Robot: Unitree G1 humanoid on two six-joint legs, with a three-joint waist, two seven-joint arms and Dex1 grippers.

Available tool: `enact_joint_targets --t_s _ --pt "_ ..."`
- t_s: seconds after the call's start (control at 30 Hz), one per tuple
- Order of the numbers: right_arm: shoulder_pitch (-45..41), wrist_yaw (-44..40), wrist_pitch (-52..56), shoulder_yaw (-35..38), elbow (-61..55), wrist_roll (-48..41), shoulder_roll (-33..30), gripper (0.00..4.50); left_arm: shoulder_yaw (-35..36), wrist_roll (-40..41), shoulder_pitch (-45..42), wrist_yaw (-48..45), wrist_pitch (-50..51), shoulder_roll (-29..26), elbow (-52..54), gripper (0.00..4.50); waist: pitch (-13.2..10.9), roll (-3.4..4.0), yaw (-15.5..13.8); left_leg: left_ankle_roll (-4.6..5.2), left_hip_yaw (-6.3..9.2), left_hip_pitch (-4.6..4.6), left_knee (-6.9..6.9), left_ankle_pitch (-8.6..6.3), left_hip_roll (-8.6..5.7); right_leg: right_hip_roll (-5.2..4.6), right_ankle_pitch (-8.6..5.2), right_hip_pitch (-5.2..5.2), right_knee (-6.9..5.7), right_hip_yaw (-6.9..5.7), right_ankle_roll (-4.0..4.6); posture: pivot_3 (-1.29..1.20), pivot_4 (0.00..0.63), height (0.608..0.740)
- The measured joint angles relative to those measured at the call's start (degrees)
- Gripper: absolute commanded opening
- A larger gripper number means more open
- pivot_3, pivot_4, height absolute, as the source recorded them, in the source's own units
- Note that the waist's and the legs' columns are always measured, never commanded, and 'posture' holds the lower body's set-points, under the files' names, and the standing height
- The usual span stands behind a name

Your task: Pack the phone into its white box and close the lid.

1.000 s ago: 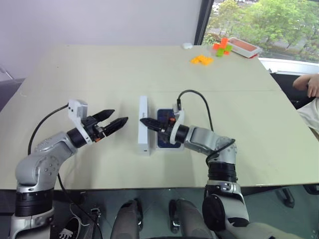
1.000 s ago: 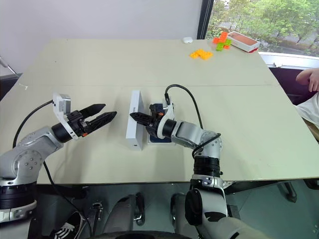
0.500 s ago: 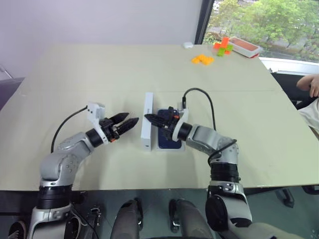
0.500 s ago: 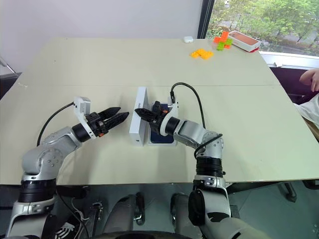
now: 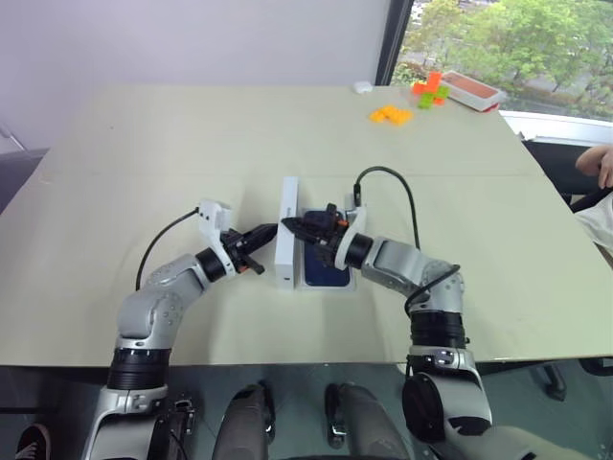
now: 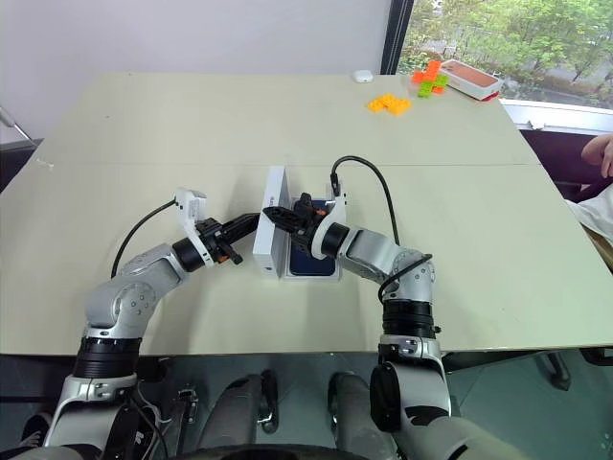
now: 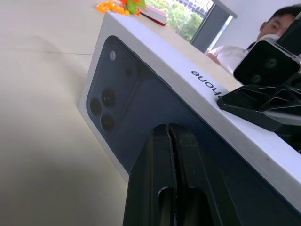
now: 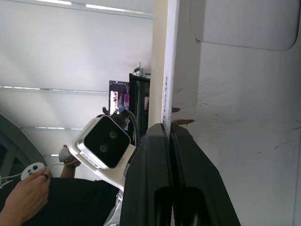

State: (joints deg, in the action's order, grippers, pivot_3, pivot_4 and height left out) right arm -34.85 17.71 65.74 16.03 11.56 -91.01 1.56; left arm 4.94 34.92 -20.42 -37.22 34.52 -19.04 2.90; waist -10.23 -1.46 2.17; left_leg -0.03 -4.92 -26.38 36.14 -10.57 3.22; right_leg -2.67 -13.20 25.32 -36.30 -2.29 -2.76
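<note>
a pale beige table (image 5: 144,144) seen from above and behind the robot's two arms. near the middle of it, the lid (image 5: 285,233) — a deep white shell — stands on one long edge, upright, its narrow side facing the camera. in the left wrist view its outer face carries a printed dark blue phone with a cluster of camera lenses, and grey lettering runs along its white side wall.

just to the right of the standing lid, the phone (image 5: 326,271) lies flat, dark navy and glossy, in the white box (image 5: 337,287), whose thin white rim shows along the near edge.

the left gripper (image 5: 267,233) reaches in level from the left, its two black fingers clenched together with nothing between them; the tips are right at the printed face of the lid, and contact cannot be confirmed. the right gripper (image 5: 290,226) comes in level from the right, over the phone, fingers also pressed tight together, their tips at the upper edge of the lid; the right wrist view shows them against the lid's white edge, but a pinch on it cannot be told.

at the far right corner of the table lie small orange blocks (image 5: 388,115), then orange and green blocks (image 5: 427,89) beside a white tray with a red inside (image 5: 468,90). a small white object (image 5: 360,87) sits at the far edge. a person's hand (image 5: 601,165) shows at the right border.
</note>
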Motion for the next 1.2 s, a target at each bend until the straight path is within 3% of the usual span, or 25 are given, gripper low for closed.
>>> enact_joint_targets --t_s 0.03,0.13,0.33,0.53,0.67,0.77,0.97,1.2 --pt "0.0 -0.1 -0.1 0.0 0.0 0.0 -0.1 0.00 -0.2 -0.4 -0.1 0.0 -0.1 0.0 0.0 0.09 0.0 0.00 0.0 0.00 0.00 0.00 0.00 0.00 0.00 0.00 0.00 0.00 0.00 0.00 0.00 0.00 0.150 0.740" --pt "0.0 -0.7 0.0 -0.6 0.0 0.2 -1.0 1.00 -0.2 -0.6 -0.1 0.1 0.0 0.3 0.0 0.00 0.0 0.00 0.0 0.00 0.00 0.00 0.00 0.00 0.00 0.00 0.00 0.00 0.00 0.00 0.00 0.00 0.150 0.740" --pt "-0.4 -1.7 0.5 -1.9 0.0 0.5 -3.6 3.98 -0.3 -0.8 -0.1 0.2 -0.1 1.1 0.0 0.00 0.0 0.00 0.0 0.00 0.00 0.00 -0.02 0.00 0.00 0.02 0.00 0.01 0.00 0.00 -0.01 0.00 0.150 0.740" --pt "-5.4 -8.2 1.5 -1.9 0.4 4.2 -12.8 3.98 -1.5 -0.6 -0.2 0.6 1.1 3.4 0.0 0.00 0.0 0.00 -0.4 0.01 0.00 -0.01 0.05 0.00 -0.06 -0.01 0.00 -0.02 0.01 -0.01 -0.01 0.00 0.150 0.740" --pt "-9.0 -23.0 2.1 -7.0 2.6 16.4 -27.0 3.98 -2.1 -0.6 -2.2 0.8 1.4 4.1 -0.1 0.00 0.0 0.06 -1.4 0.01 -0.02 -0.04 0.01 0.00 -0.12 -0.01 -0.09 0.06 0.03 -0.01 0.14 0.00 0.150 0.740" --pt "-11.6 -33.0 -0.4 -10.0 4.0 25.1 -33.4 3.98 -2.9 -0.6 -2.4 0.7 1.6 4.6 -0.4 0.00 0.0 0.05 -1.5 0.04 -0.02 -0.04 0.00 -0.02 -0.22 0.03 -0.03 0.04 0.05 0.00 -0.05 0.00 0.150 0.740" --pt "-12.5 -42.1 -4.5 -13.4 6.4 36.3 -32.9 3.98 -7.0 -0.8 -5.6 -0.1 4.0 7.5 -2.9 0.00 0.0 0.05 -1.4 0.06 0.00 -0.04 0.02 -0.02 -0.21 0.11 -0.01 0.05 0.02 0.00 -0.10 0.00 0.150 0.740" --pt "-12.3 -48.8 -8.5 -17.7 5.8 46.7 -32.5 3.98 -7.9 -1.5 -6.7 -0.1 4.4 7.1 -3.1 0.00 0.0 0.05 -1.4 0.06 -0.01 -0.04 0.05 -0.02 -0.23 0.07 0.00 0.04 0.01 -0.01 -0.11 0.00 0.150 0.740"
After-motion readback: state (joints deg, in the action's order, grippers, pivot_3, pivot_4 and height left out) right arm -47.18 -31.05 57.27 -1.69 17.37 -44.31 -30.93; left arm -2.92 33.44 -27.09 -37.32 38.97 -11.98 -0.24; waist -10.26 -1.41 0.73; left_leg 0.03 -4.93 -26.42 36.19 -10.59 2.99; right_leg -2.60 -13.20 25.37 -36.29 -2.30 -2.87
